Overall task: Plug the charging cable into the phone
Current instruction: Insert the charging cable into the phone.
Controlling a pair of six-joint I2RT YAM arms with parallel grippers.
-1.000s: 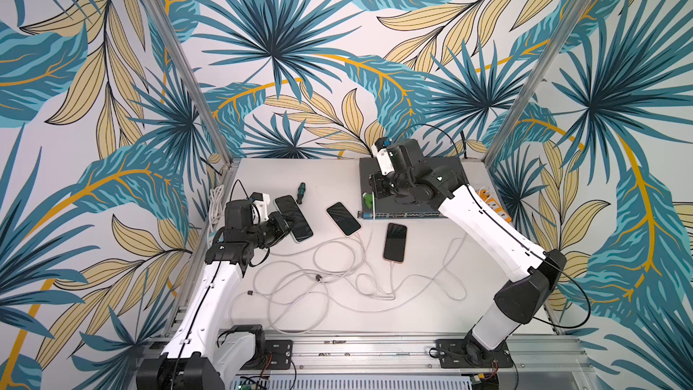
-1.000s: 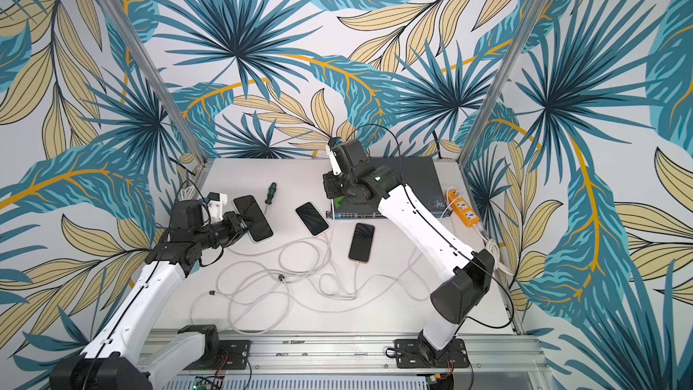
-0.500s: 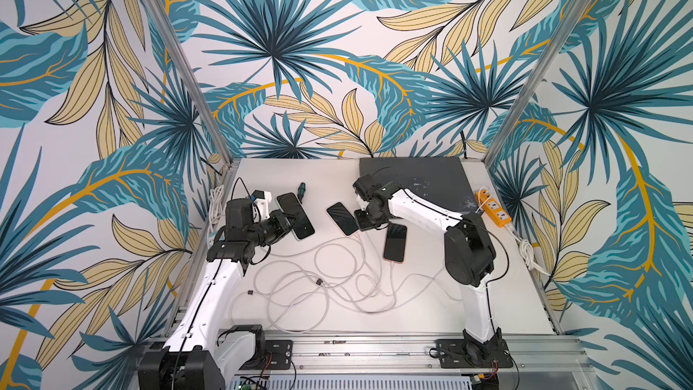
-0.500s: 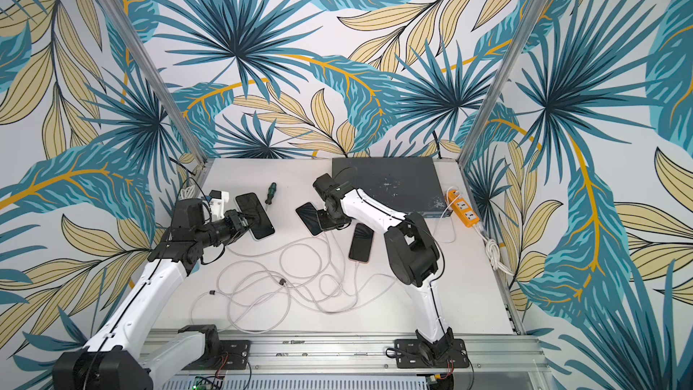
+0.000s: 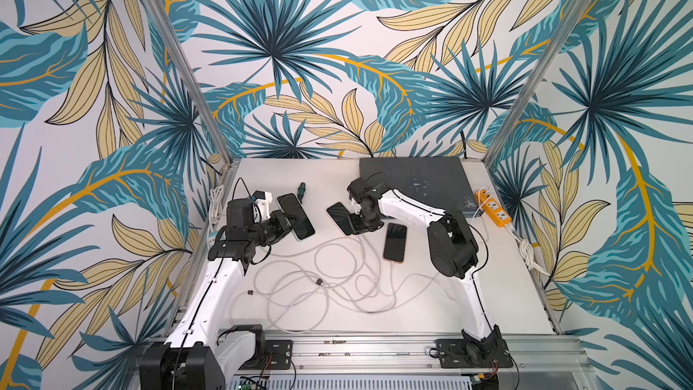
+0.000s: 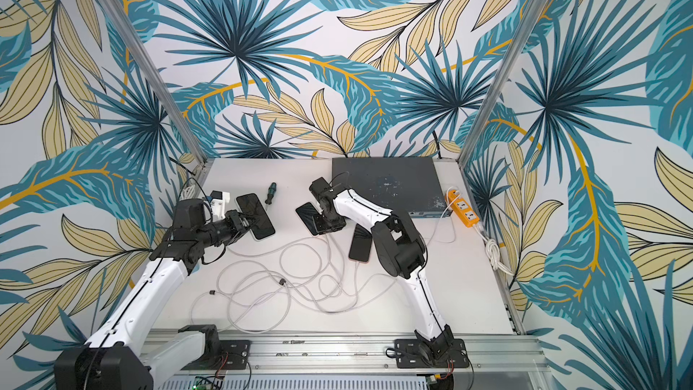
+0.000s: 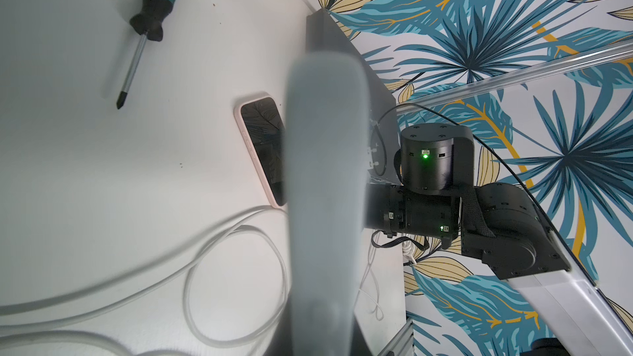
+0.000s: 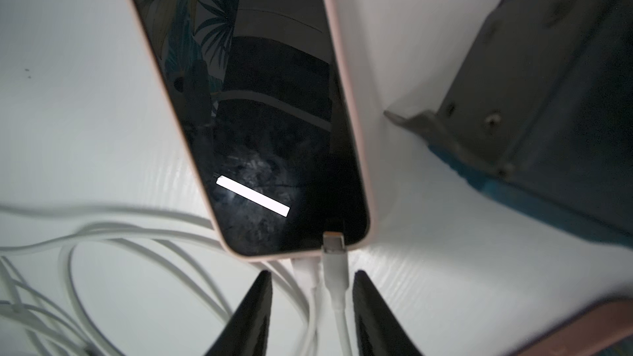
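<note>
In both top views three dark phones lie on the white table. My left gripper (image 5: 288, 220) (image 6: 245, 221) is shut on the side of the left phone (image 5: 296, 215). In the left wrist view that phone is a blurred grey bar (image 7: 325, 166) that hides the jaws. My right gripper (image 5: 356, 223) (image 8: 311, 273) stands open at the near end of the pink-cased middle phone (image 5: 340, 216) (image 8: 267, 114). Two white cable plugs lie between its fingers. One plug (image 8: 305, 268) meets the phone's bottom edge. The other plug's metal tip (image 8: 334, 243) overlaps that edge. A third phone (image 5: 394, 242) has a cable at its near end.
Tangled white cables (image 5: 318, 279) spread over the middle of the table. A dark grey box (image 5: 416, 181) and an orange power strip (image 5: 493, 208) stand at the back right. A screwdriver (image 5: 301, 191) (image 7: 150, 11) lies at the back left.
My right arm swung from the grey box down to the middle phone, and its jaws have now opened off the cable. The left arm has barely moved.
</note>
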